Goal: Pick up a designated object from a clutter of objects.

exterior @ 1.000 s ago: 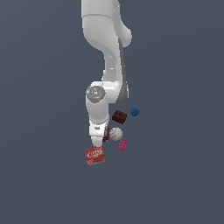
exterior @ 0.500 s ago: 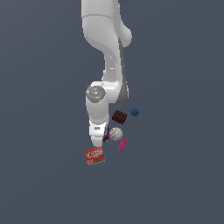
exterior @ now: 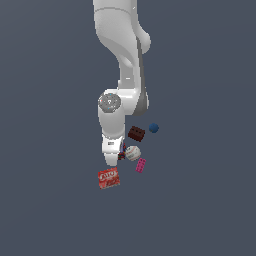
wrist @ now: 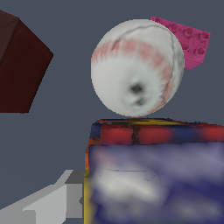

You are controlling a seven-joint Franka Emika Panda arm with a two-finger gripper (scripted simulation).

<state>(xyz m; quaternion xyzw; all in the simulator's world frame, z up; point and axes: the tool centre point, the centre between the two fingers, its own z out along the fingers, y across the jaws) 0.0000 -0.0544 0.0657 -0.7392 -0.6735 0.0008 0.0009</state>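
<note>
Arm shifted slightly since the previous second: tool (exterior: pixel 116 159) low over multicoloured cube (wrist: pixel 153 175), which sits on the table touching white ball (wrist: pixel 136 68); tool's opening and hold cannot be told.

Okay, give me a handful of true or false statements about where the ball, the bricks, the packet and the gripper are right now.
1. The white ball with pink stitching sits right beside the multicoloured cube-like block. True.
2. The pink studded brick lies between the dark brown studded brick and the small blue ball. False: it lies below the white ball, away from both.
3. The gripper is down at the multicoloured block. True.
4. The flat red packet is stacked on the dark brown brick. False: it lies apart, nearest the exterior view's bottom.
</note>
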